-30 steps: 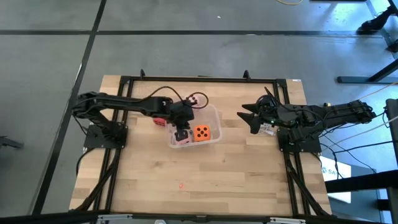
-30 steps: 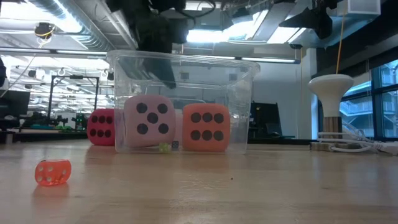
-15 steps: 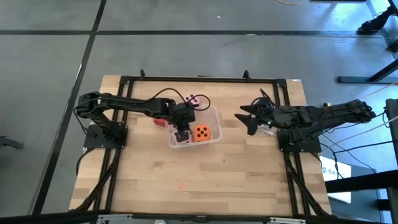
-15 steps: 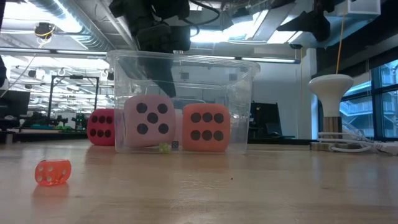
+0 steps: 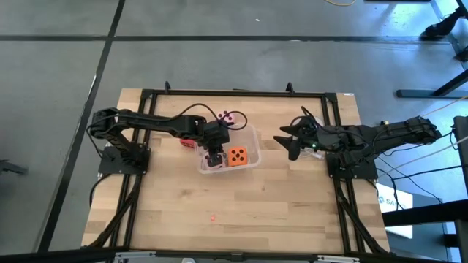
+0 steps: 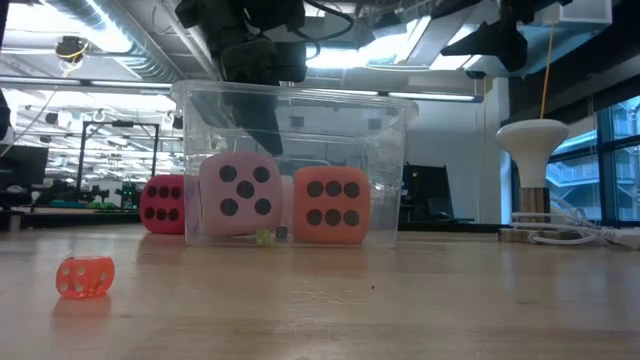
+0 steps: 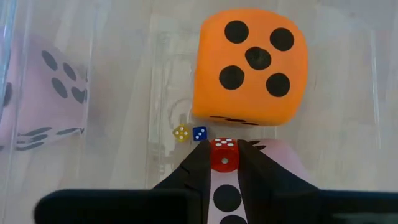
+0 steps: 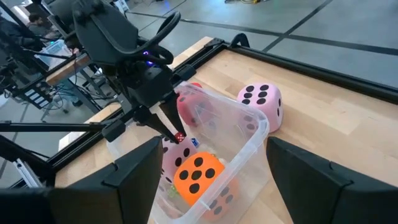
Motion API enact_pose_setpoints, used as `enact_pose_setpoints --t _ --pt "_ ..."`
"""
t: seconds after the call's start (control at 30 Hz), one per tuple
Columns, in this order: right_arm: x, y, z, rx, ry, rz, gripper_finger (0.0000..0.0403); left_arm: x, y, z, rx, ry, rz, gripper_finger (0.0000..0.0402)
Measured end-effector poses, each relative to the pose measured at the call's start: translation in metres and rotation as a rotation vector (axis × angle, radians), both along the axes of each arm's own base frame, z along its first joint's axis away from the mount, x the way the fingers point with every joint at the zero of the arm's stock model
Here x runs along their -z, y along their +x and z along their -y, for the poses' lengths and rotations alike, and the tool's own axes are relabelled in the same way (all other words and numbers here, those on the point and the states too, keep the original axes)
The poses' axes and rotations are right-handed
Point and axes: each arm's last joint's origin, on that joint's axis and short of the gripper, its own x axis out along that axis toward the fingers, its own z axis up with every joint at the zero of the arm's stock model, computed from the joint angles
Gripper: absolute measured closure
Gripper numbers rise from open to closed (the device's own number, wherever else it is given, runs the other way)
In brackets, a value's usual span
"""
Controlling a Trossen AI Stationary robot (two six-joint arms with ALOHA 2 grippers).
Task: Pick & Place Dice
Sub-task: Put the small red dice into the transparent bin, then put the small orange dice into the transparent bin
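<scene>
Now | left hand pinching tiny red die | over tub

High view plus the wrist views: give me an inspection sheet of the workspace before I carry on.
Surface: wooden table inside a black frame.
Job's things: orange die and one pink die in the clear tub; red die and second pink die on the table beside it.
Clutter: small translucent red die loose near the front; tiny yellow die and tiny blue die on the tub floor.
Grippers: left gripper down in the tub, holding a tiny red die; right gripper open, beside the tub.
Cables: loose cables by the right arm's base.
Surroundings: grey floor, workshop hall.
</scene>
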Motion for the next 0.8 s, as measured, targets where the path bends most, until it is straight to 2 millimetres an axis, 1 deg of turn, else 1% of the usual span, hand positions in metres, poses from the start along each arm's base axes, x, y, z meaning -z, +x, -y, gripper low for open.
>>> enact_pose_setpoints --t 0.23,0.33,0.6,0.8 --pt "0.0 0.0 0.0 -0.007 -0.018 -0.006 0.0118 -0.001 0.001 0.0 -0.013 -0.01 0.019 0.0325" --pt "0.0 0.0 0.0 -0.009 -0.024 -0.008 0.0118 -0.006 0.0 0.0 0.0 -0.002 0.047 0.0308" --pt "0.0 0.0 0.0 -0.016 -0.041 -0.015 0.0118 -0.022 -0.009 0.002 0.064 0.051 0.096 0.0237" --pt "0.0 0.0 0.0 -0.016 -0.041 -0.015 0.0118 -0.023 -0.009 0.005 0.092 0.063 0.096 0.0188"
